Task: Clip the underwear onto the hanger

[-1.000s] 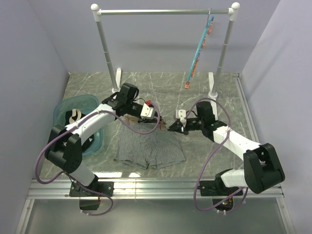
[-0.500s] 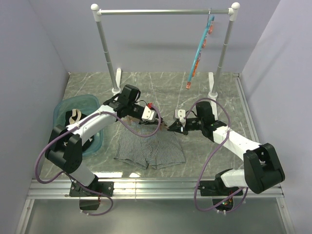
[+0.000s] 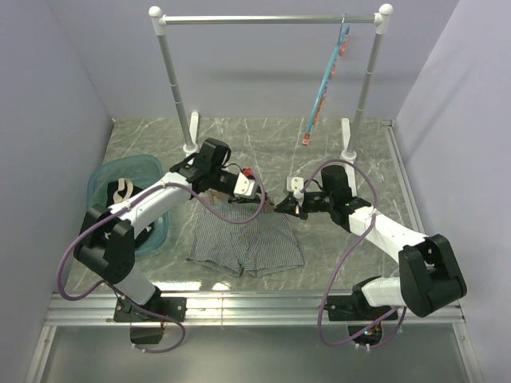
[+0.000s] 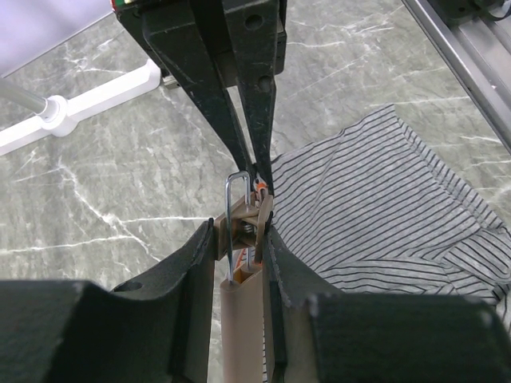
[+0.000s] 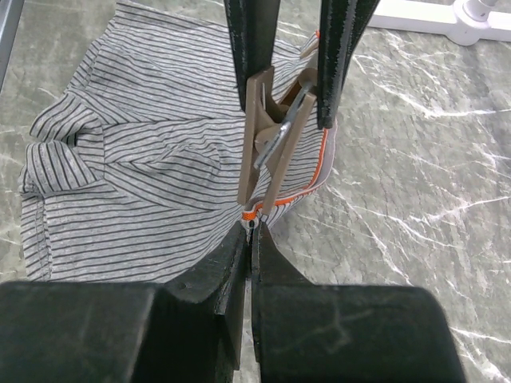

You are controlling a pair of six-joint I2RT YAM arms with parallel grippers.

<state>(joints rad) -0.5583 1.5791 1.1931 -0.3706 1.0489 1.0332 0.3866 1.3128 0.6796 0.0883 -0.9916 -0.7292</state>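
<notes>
My left arm [image 3: 152, 203] reaches from the near left toward the middle of the counter [image 3: 359, 144], and my right arm [image 3: 383, 227] comes in from the near right. Both wrists are low and the two pincers meet tip to tip. My left pincer [image 4: 238, 239] is partly closed, clamped on the hanger [image 4: 239, 319]. My right pincer [image 5: 249, 231] is pressed together, pinching the underwear [image 5: 144, 159] at its edge

Bright, even light, soft shadows; left claw [image 4: 239, 247] blurred close up.
</notes>
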